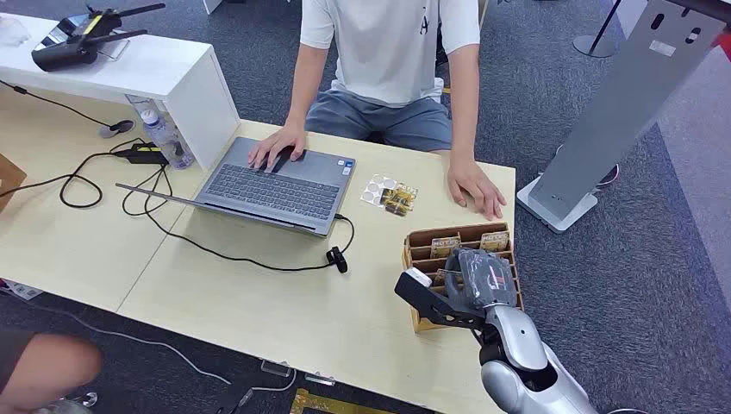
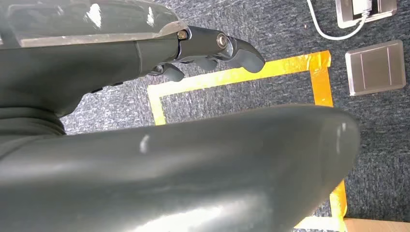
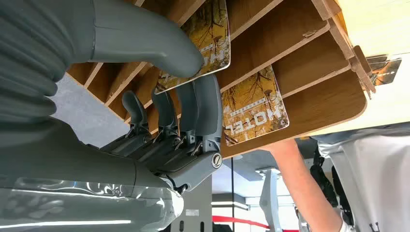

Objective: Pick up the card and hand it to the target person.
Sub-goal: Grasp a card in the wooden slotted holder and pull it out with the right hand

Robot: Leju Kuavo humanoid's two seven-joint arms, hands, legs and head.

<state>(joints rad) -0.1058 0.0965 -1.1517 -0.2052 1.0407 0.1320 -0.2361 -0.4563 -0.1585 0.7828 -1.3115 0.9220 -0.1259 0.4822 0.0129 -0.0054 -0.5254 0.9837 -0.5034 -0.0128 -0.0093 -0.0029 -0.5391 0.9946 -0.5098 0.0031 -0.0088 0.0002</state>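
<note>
The right hand (image 3: 169,121) has its fingers (image 3: 208,111) and thumb closed on a yellow-brown card (image 3: 203,43), thumb pressing one face, fingers behind the other. The card sits in a slot of a wooden card holder (image 1: 414,237) at the bench's (image 1: 259,302) right edge, near its front corner. A second card (image 3: 254,106) printed "HOTEL" stands in the neighbouring slot. The left hand (image 2: 212,50) hangs over carpet marked with yellow tape (image 2: 232,75), fingers curled inward, holding nothing. Across the bench sits a person (image 1: 388,52), 1 hand (image 1: 476,188) flat just beyond the holder, the other on an open laptop (image 1: 276,185).
</note>
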